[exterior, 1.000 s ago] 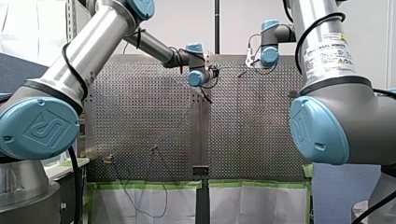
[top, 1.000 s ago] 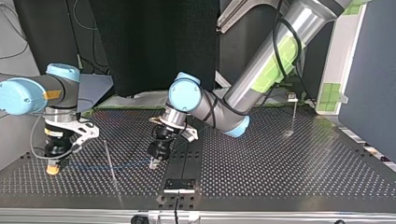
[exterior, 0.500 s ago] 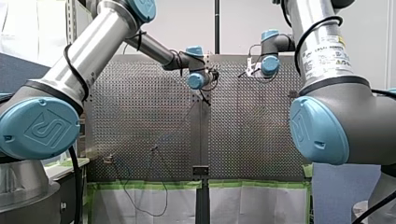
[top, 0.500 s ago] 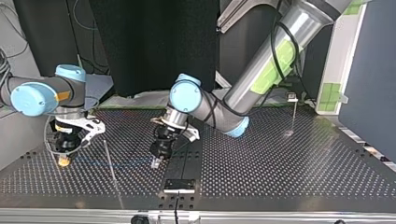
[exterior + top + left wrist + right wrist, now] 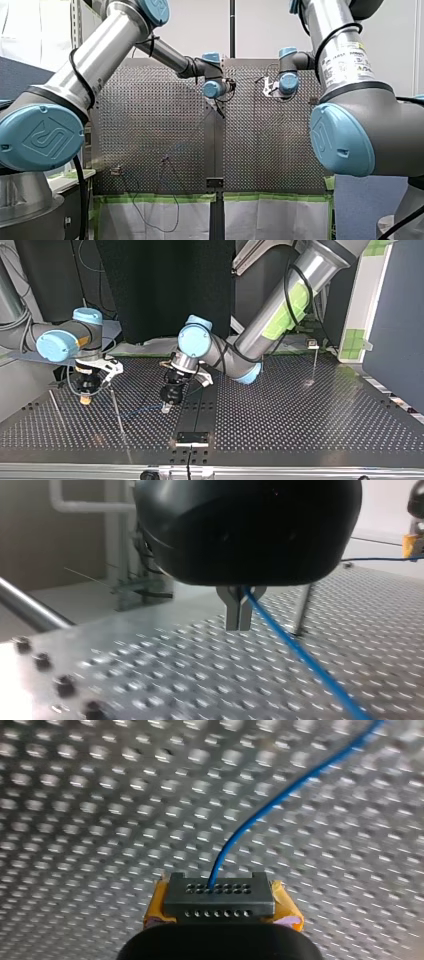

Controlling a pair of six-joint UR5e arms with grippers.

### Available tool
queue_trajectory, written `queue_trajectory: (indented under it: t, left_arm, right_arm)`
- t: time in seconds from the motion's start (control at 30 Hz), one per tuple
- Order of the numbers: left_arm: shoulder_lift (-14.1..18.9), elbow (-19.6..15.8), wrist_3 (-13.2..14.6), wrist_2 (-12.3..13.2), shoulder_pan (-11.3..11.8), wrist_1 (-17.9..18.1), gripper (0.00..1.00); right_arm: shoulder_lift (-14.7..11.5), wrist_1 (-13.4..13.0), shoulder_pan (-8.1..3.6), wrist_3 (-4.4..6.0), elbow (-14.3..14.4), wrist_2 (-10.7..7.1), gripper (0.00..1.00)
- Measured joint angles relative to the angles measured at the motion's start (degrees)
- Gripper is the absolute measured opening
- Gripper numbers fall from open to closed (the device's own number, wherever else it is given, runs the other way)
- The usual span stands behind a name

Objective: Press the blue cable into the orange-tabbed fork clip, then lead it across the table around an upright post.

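Top view, left gripper (image 5: 166, 407): hangs tip-down close over the perforated table (image 5: 310, 430), near its middle and a little behind the black plate (image 5: 192, 438) at the view's near edge.
Left wrist view, grip state: my metal fingers (image 5: 233, 612) are pressed together on the blue cable (image 5: 305, 662); I am gripping it.
Top view, right gripper (image 5: 86, 399): hangs tip-down at the view's left, well apart from my left gripper, with its tip just above the table.
Right wrist view, grip state: clamped on the dark drilled block between my yellow pads (image 5: 286, 912); the cable comes out of it and curves away over the table.
Cable position, top view: runs low over the table from one gripper to the other.
Cable position, left wrist view: leaves my fingers and slants down toward the camera; a farther stretch runs level to my right gripper.
Thin post (image 5: 116, 409): upright, between the two grippers in the top view; the cable's line crosses it there, and I cannot tell on which side it passes.
Same post, left wrist view: stands just beside the cable, ahead of my fingers; I cannot tell whether they touch.
Far stem (image 5: 315, 362): thin, with a small fitting on top, at the top view's right, well apart from both grippers and the cable.
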Motion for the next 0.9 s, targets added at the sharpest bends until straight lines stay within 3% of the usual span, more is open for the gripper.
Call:
queue_trajectory:
  t: [0.2, 0.57, 0.87, 0.9]
  left_arm:
    - [-1.05, -0.01, 1.48, -0.91, -0.35, -0.8, 0.0]
    - [-1.15, -0.02, 1.86, -1.65, -0.41, -1.17, 0.0]
    - [-1.13, -0.02, 3.03, -2.29, -0.37, -2.52, 0.0]
    - [-1.13, -0.02, 3.08, -2.44, -0.34, -2.54, 0.04]
  right_arm:
    - [2.09, -1.2, 0.06, -0.14, 0.97, -0.08, 0.0]
    - [3.65, -4.62, 0.2, -0.41, 3.88, -0.47, 0.0]
    - [5.62, -8.1, -0.42, -1.6, 7.15, -0.77, 0.0]
    - [5.76, -8.42, -0.49, -1.81, 7.39, -0.82, 0.0]
